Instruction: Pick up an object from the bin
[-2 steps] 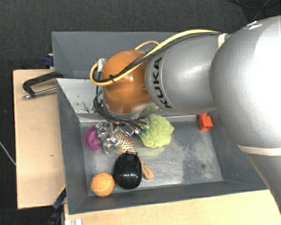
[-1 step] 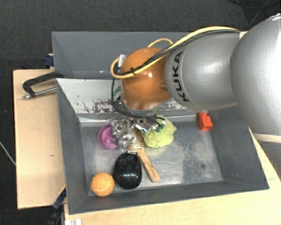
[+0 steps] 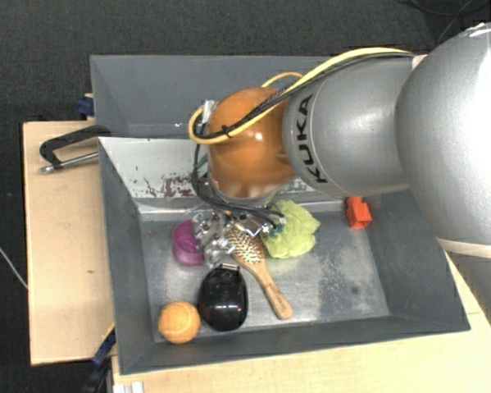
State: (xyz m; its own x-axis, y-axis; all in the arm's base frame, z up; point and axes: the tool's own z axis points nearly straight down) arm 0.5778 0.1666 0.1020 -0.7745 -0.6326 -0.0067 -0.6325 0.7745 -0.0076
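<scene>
The gripper (image 3: 227, 234) hangs low in the grey bin (image 3: 348, 281), under the arm's orange wrist cover (image 3: 243, 151). It sits right at the bristled head of a wooden hairbrush (image 3: 259, 273), which is likely the thing to be picked. Whether it is released or clenched on anything I cannot tell, since its metal parts blur into the brush head. The brush lies flat on the bin floor with its handle pointing toward the near wall, so the head is the part nearest the gripper. Just beside the head, on the view's left, is a small purple rounded thing (image 3: 185, 242), and on the right a crumpled yellow-green soft thing (image 3: 295, 230). Both crowd the spot and may be nudged. A glossy black rounded thing, perhaps a computer mouse (image 3: 222, 299), rests against the handle's left side, with an orange ball (image 3: 179, 321) just beside it in the near left corner. A small orange-red block (image 3: 357, 213) lies well apart by the far wall.
</scene>
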